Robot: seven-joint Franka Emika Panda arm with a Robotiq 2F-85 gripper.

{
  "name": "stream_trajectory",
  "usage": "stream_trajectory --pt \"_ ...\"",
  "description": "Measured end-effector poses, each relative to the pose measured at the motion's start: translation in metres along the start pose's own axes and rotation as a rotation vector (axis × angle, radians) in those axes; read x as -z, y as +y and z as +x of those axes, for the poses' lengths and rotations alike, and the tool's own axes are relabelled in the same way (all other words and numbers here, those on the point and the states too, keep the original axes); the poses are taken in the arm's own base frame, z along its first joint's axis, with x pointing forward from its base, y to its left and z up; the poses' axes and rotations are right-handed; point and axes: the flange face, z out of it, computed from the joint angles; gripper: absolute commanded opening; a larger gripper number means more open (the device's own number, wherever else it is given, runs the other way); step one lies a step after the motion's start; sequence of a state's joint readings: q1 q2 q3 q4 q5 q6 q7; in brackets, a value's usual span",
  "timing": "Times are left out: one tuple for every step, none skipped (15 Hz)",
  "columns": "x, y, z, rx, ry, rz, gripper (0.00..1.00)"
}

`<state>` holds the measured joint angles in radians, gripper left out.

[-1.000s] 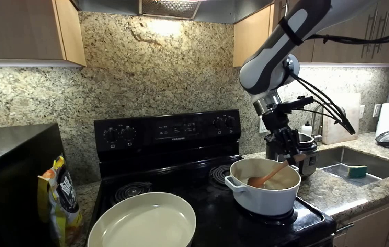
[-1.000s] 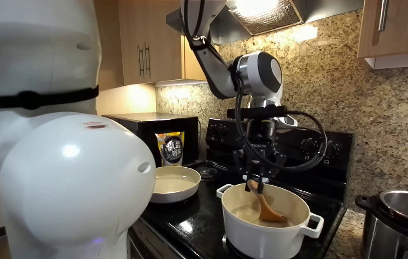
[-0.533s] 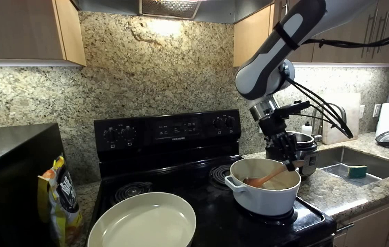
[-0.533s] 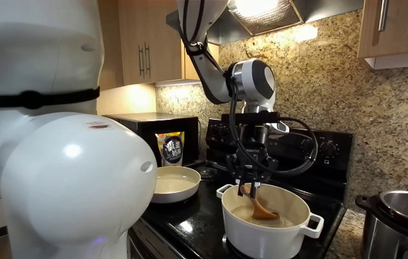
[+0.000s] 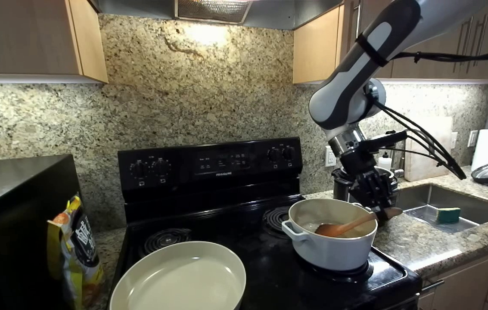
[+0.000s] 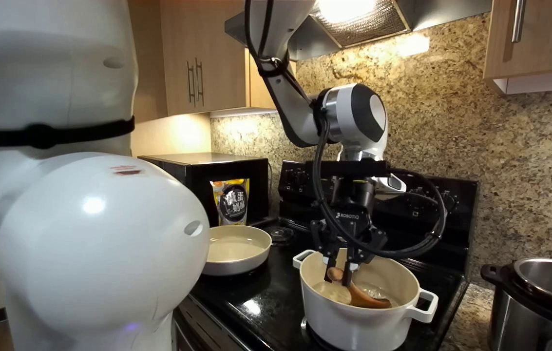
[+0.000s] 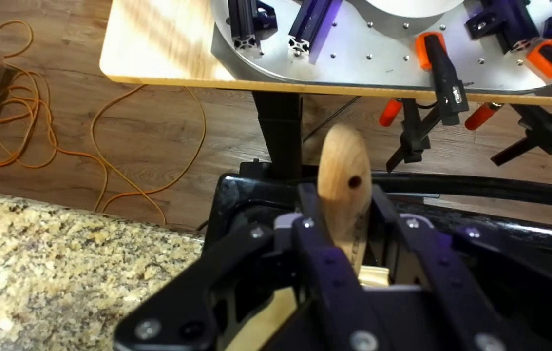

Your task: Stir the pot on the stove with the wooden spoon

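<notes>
The white pot (image 5: 334, 255) sits on a front burner of the black stove (image 5: 265, 275), with shallow, cloudy liquid inside. My gripper (image 6: 338, 278) is low over the pot's rim, its jaws closed around the upper handle of the wooden spoon (image 6: 369, 301). In the wrist view the rounded handle end of the spoon (image 7: 344, 161), with its small hole, sticks out past the fingers (image 7: 311, 202). Tilted low, the spoon has its bowl down in the pot; in an exterior view its handle crosses the rim. Whether handle and rim touch, I cannot tell.
A shallow pale pan (image 5: 183, 280) occupies another part of the stove. A steel cooker (image 6: 539, 302) stands on the counter close beside the pot, near a sink (image 5: 450, 202). In the wrist view, a table with orange clamps (image 7: 430, 48) lies beyond the stove's front edge.
The gripper has come down towards the rim, and the spoon lies flatter. In an exterior view its bowl shifted left, then back right across the pot. The grip is unchanged.
</notes>
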<state>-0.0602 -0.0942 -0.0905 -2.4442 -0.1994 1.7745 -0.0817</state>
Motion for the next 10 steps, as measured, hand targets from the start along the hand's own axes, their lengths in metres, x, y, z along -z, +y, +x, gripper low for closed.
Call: stream_trajectory --pt "0.001 0.008 -0.004 -0.017 0.006 0.011 0.07" --pt "0.002 0.016 -0.007 -0.033 0.013 0.021 0.07" --pt "0.003 0.022 -0.01 -0.048 0.02 0.031 0.07" --pt "0.004 0.027 -0.012 -0.059 0.026 0.038 0.07" --pt "0.005 0.03 -0.014 -0.066 0.031 0.042 0.07" --pt "0.006 0.031 -0.014 -0.067 0.033 0.043 0.07" --pt "0.008 0.031 -0.013 -0.066 0.034 0.042 0.07" --pt "0.009 0.03 -0.013 -0.064 0.036 0.04 0.07" --pt "0.01 0.028 -0.012 -0.06 0.037 0.036 0.07" --pt "0.011 0.026 -0.01 -0.055 0.038 0.032 0.07"
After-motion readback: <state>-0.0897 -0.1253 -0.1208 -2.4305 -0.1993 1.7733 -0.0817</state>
